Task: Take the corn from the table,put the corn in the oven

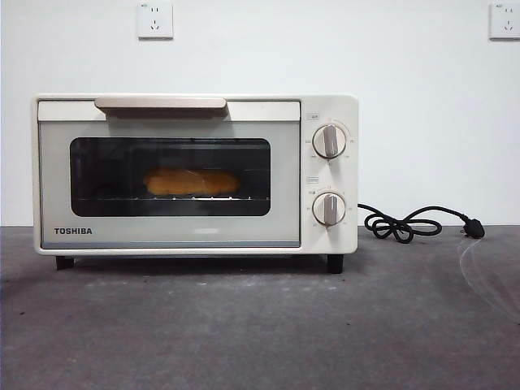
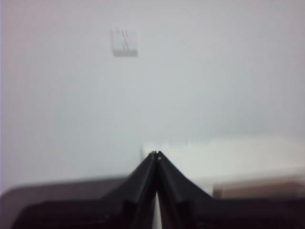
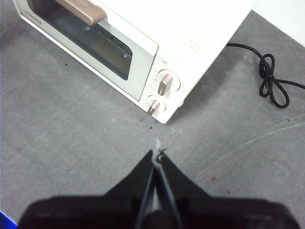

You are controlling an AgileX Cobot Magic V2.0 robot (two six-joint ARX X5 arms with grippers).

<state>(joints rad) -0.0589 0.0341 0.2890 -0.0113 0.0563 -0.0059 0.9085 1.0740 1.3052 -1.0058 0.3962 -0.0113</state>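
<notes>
Corn (image 1: 192, 182) on rack inside closed oven (image 1: 195, 175), on counter (image 1: 260, 325); left gripper (image 2: 156, 153) and right gripper (image 3: 157, 153) jaws closed, empty

Two white wall sockets sit on the white wall (image 1: 422, 122): one socket (image 1: 155, 19) upper left, another socket (image 1: 504, 20) at the upper right corner.

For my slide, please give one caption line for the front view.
Corn lies inside the closed oven on the table; no arm in view.
</notes>
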